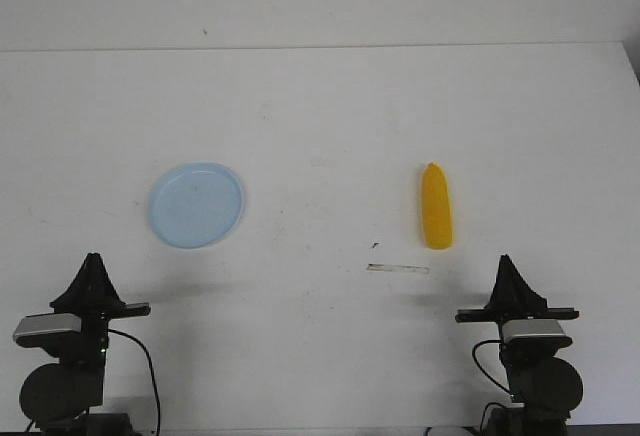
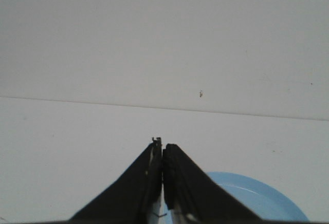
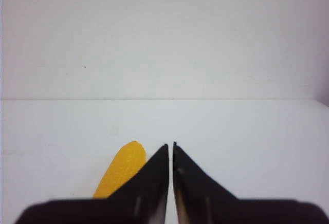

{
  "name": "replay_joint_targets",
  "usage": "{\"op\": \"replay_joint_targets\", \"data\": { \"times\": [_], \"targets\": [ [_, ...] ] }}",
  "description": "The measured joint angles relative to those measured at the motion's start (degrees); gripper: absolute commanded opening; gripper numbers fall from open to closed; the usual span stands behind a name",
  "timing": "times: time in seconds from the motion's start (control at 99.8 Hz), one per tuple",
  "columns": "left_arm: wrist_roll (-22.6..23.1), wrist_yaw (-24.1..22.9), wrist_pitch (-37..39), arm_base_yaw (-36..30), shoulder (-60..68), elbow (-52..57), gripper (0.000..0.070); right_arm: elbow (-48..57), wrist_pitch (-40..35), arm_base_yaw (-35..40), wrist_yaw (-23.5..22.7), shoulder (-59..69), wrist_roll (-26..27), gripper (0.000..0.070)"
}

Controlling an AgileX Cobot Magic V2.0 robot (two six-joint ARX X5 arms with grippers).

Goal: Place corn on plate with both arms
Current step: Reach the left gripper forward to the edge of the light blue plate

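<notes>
The yellow-orange corn [image 1: 435,207] lies on the white table right of centre, its pointed end away from me. It also shows in the right wrist view [image 3: 122,170], partly behind the fingers. The pale blue plate [image 1: 196,204] lies empty left of centre; part of its rim shows in the left wrist view [image 2: 262,198]. My left gripper [image 1: 92,259] is shut and empty, near the front edge, short of the plate; it shows in its own view [image 2: 162,143]. My right gripper [image 1: 506,260] is shut and empty, short of the corn and to its right; it shows in its own view [image 3: 170,144].
A thin pale strip [image 1: 398,269] lies on the table in front of the corn and to its left, and a small dark speck [image 1: 374,246] lies left of the corn's near end. The table's far edge [image 1: 320,48] meets a plain white wall.
</notes>
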Motion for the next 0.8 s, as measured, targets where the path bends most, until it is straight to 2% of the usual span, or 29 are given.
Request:
{"op": "replay_joint_targets", "data": {
  "times": [0.661,0.802],
  "targets": [
    [0.0,0.0,-3.0,0.0,37.3,26.8,0.0001,0.0,0.0,0.0,0.0,0.0,0.0,0.0013],
    [0.0,1.8,-5.3,0.0,44.9,32.2,0.0001,0.0,0.0,0.0,0.0,0.0,0.0,0.0013]
  ]
}}
